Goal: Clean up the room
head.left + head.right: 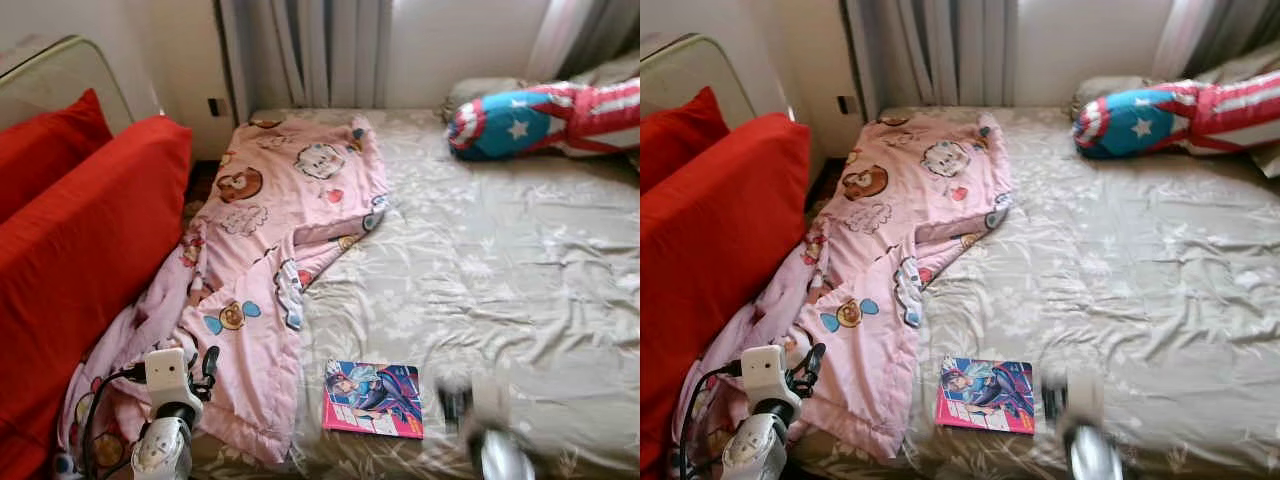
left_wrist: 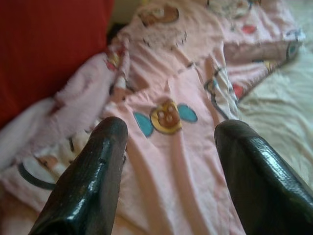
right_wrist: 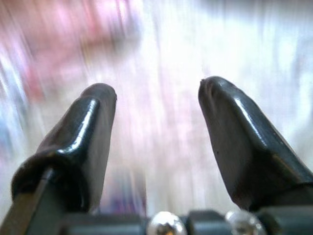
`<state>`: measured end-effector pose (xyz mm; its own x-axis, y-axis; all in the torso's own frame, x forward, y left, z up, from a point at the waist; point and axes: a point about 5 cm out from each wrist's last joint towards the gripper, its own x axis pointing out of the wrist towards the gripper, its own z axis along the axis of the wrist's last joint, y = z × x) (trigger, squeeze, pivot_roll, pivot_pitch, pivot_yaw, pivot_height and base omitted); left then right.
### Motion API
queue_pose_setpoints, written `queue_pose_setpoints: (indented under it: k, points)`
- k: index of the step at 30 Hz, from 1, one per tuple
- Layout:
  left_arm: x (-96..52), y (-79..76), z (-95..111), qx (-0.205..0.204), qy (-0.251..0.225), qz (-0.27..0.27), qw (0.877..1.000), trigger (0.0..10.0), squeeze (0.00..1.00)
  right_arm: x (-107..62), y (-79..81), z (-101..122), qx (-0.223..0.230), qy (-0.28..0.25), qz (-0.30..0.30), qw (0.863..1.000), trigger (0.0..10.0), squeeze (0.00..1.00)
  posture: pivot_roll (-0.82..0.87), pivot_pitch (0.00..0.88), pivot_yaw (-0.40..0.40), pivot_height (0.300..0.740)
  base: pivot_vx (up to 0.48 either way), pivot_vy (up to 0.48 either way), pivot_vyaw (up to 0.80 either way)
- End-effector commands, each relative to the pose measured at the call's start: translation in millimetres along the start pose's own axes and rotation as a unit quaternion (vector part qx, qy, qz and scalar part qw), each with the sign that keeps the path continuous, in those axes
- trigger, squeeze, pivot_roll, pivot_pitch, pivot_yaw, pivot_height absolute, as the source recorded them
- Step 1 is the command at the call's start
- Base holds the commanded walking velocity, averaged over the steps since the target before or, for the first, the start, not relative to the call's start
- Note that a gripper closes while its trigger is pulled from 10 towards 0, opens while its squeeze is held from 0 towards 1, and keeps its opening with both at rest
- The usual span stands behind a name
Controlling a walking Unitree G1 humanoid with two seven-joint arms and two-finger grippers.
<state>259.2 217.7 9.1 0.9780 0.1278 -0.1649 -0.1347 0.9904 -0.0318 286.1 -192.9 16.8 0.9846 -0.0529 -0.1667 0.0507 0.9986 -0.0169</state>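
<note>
A crumpled pink cartoon blanket (image 1: 270, 250) lies along the left side of the bed (image 1: 490, 270), and its lower end hangs off the front corner. A colourful comic book (image 1: 373, 398) lies flat on the sheet near the front edge. My left gripper (image 1: 205, 372) is at the front left, well above the blanket's lower part (image 2: 166, 161), open with nothing between its fingers. My right gripper (image 1: 470, 405) is blurred, right of the book and above the sheet. In the right wrist view the right gripper (image 3: 156, 93) is open and holds nothing.
Big red cushions (image 1: 90, 230) stand against the bed's left side. A star-and-stripes pillow (image 1: 540, 118) lies at the back right by a grey pillow (image 1: 480, 90). Curtains (image 1: 300, 50) and a wall close off the far end.
</note>
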Motion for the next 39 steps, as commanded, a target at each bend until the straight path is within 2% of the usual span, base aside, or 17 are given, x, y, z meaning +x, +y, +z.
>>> queue_pose_setpoints:
  k: [1, 8, 17, 24, 31, 39]
  points:
    - [-1.6, 6.5, -1, 0.014, 0.006, 0.002, 1.0, 10.0, 0.0, -10.3, 3.3, -15, 0.006, 0.021, 0.003, 1.0, 10.0, 0.0, -0.1, 0.0, 0.05, 0.74, 0.0, 0.0, 0.0]
    - [-12.6, 10.1, -3, 0.012, -0.009, 0.01, 1.0, 10.0, 0.0, -12.7, -6.3, -5, 0.034, -0.024, -0.019, 0.999, 10.0, 0.0, -0.07, 0.014, 0.034, 0.74, 0.0, 0.0, 0.0]
    - [-25.2, 15.4, -4, 0.013, -0.02, 0.024, 0.999, 10.0, 0.0, -27.4, -1.3, -16, 0.03, -0.016, -0.012, 0.999, 10.0, 0.0, -0.06, 0.04, 0.011, 0.74, 0.0, 0.0, 0.0]
    - [-24.7, 12.6, 0, 0.015, -0.022, 0.011, 1.0, 10.0, 0.0, -27.6, -2.5, -16, 0.019, -0.003, -0.014, 1.0, 10.0, 0.0, -0.07, 0.066, 0.022, 0.74, 0.0, 0.0, 0.0]
    - [-21.2, 10.6, 8, 0.016, -0.033, 0.003, 0.999, 10.0, 0.0, -29.0, -1.9, -19, 0.012, 0.008, -0.014, 1.0, 10.0, 0.0, -0.07, 0.089, 0.03, 0.7, 0.0, 0.0, 0.0]
    - [-23.2, 1.8, 11, 0.016, -0.032, -0.02, 0.999, 10.0, 0.0, -28.6, -1.4, -15, 0.004, 0.001, -0.009, 1.0, 10.0, 0.0, -0.06, 0.124, 0.029, 0.7, 0.0, 0.0, 0.0]
